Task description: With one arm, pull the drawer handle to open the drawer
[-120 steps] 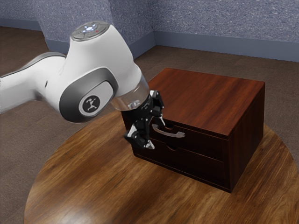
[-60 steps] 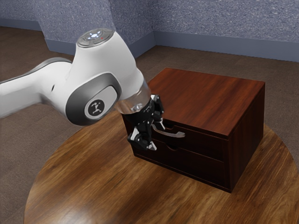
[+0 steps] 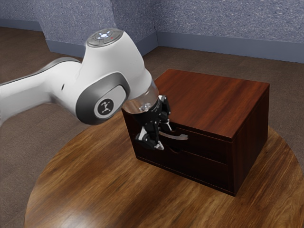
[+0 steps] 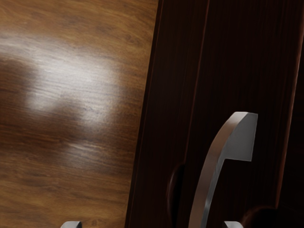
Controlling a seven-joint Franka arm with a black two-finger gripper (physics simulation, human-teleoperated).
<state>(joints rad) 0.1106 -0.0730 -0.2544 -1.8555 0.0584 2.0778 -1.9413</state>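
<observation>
A dark wooden cabinet (image 3: 209,102) with two drawers stands on a round wooden table (image 3: 95,190). The upper drawer front (image 3: 204,142) carries a curved grey metal handle (image 3: 175,136) and sits flush with the cabinet face. My black gripper (image 3: 160,136) is open at the handle's end toward the exterior view's left, one finger above the bar and one below. In the wrist view the handle (image 4: 221,161) runs down between my two fingertips (image 4: 71,224); contact with it cannot be made out.
The lower drawer (image 3: 202,165) sits under the upper one, with a notch pull. The table edge curves around the front and the exterior view's right of the cabinet. Brown floor and a blue-grey wall lie behind.
My hand has moved toward the exterior view's right, from beside the cabinet's front corner to the handle's end. The drawer has not moved.
</observation>
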